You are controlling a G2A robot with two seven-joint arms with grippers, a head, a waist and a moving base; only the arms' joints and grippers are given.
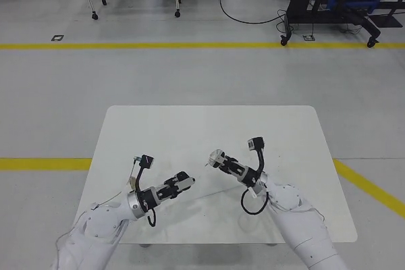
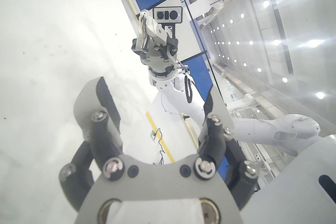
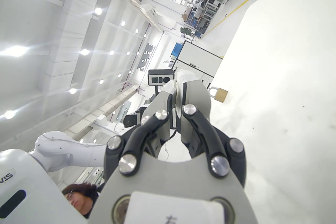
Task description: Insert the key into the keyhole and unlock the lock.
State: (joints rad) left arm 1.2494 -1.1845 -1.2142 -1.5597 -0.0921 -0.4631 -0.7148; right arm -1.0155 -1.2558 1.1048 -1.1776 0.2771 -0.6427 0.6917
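Padlock (image 3: 220,95) was dull brass with shiny steel shackle, table (image 1: 189,128) was smooth matt white, left gripper (image 2: 157,83) had ribbed black rubber pads (image 2: 109,101)

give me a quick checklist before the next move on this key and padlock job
1. Left gripper open and empty: ok.
2. Right gripper shut on a thin pale piece; whether that is the key: cannot tell.
3. Padlock hanging at the left gripper's wrist, not on the table: ok.
4. Padlock steadied by a gripper: not ok.
5. Keyhole facing the right gripper: cannot tell.
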